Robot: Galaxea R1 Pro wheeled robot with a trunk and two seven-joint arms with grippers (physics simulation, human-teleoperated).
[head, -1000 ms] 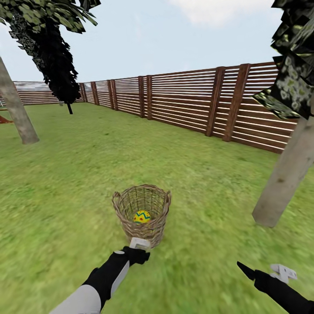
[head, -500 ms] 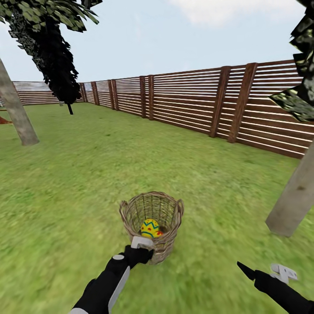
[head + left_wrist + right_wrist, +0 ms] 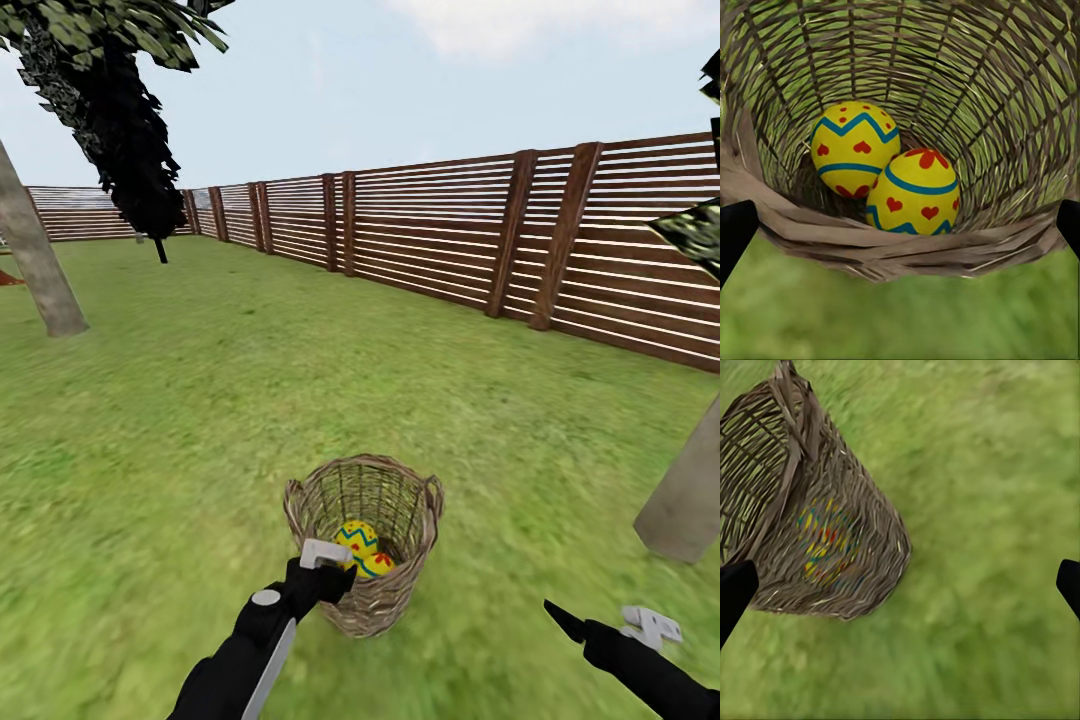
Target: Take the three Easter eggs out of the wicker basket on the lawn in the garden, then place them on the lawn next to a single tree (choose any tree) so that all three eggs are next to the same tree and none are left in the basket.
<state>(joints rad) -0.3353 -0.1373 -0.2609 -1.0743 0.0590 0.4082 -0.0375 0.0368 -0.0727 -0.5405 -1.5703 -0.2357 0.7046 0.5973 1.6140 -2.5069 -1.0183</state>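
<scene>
The wicker basket (image 3: 365, 545) stands upright on the lawn (image 3: 200, 420) just ahead of me. Two yellow Easter eggs with red hearts and blue zigzags lie side by side at its bottom, one egg (image 3: 855, 148) touching the other egg (image 3: 916, 191). Whether a third lies beneath them I cannot tell. My left gripper (image 3: 325, 557) hovers at the basket's near rim (image 3: 870, 244), open, with its dark fingertips wide on either side and holding nothing. My right gripper (image 3: 605, 625) hangs open over the grass, right of the basket (image 3: 802, 502), whose weave lets egg colours show through.
A pale tree trunk (image 3: 690, 500) rises close on the right and another trunk (image 3: 40, 270) stands far left. A black cypress-like tree (image 3: 140, 170) is behind it. The brown slatted fence (image 3: 450, 230) runs along the back and right. Open grass surrounds the basket.
The whole view has shifted as I came closer: the basket now sits nearer and lower. My left gripper has reached its near rim, and a second egg has come into sight.
</scene>
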